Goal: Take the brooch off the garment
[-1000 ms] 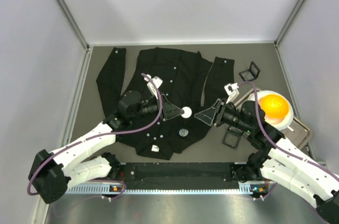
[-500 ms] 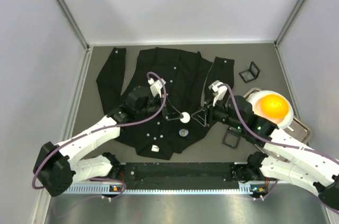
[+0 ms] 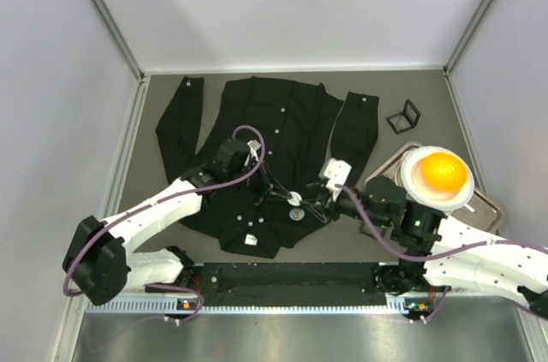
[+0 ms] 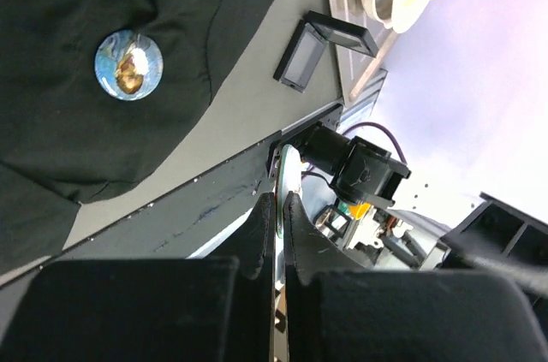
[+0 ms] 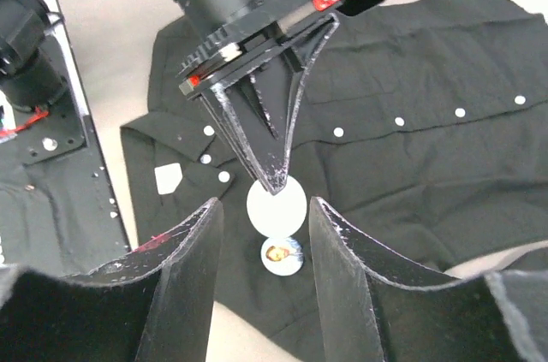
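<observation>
Grey bench [image 3: 385, 97], black garment [image 3: 282, 122] spread flat. My right fingers [image 5: 184, 268] stand spread, the brooch [image 5: 282, 255] just ahead, centred on their gap. My left fingers [image 5: 257, 144], pressed together, hold a white disc [image 5: 276, 205] between their tips.

The garment [image 3: 282, 122], a black long-sleeved button-up shirt, lies spread flat in the middle of the overhead view. Its collar points to the bottom and a sleeve lies along each side. Small white buttons [image 5: 399, 121] run down the front, and a white tag [image 3: 250, 240] sits near the collar. The brooch [image 3: 297, 215], a small round glossy badge with a bluish picture, sits on the fabric of the chest, near the collar.
</observation>
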